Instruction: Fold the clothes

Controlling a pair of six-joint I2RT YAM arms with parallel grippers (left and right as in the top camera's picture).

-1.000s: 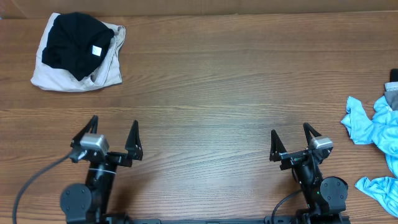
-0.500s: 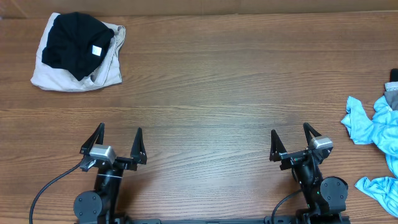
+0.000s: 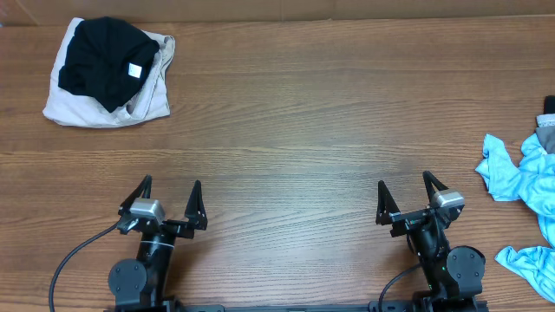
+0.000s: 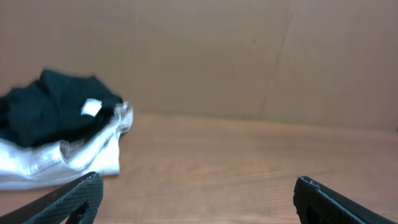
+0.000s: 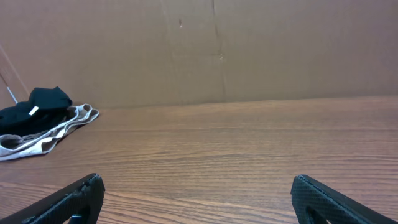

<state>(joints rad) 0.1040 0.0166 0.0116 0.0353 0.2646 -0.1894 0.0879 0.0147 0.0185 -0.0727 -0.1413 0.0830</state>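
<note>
Black garment [image 3: 102,61]: bunched into a rounded heap, plain, small white label [image 3: 135,71] seen on its right side. It is laid on top of an off-white garment [image 3: 78,111], roughly folded flat, edges showing below and to the right of the black one. Both are found far ahead of the left gripper [image 3: 171,183] and off to its left, well apart from the fingers.

Light-blue garments [image 3: 519,184]: crumpled, loose, found out to the right of the right gripper [image 3: 404,179], well apart; partly cut off by the frame edge, with a dark and grey piece just beyond them.

Both pairs of fingers are seen spread wide and released, nothing held, bare wooden table [image 3: 295,121] between and ahead of them. Brown cardboard wall [image 5: 249,50] noted behind the table in the wrist views
</note>
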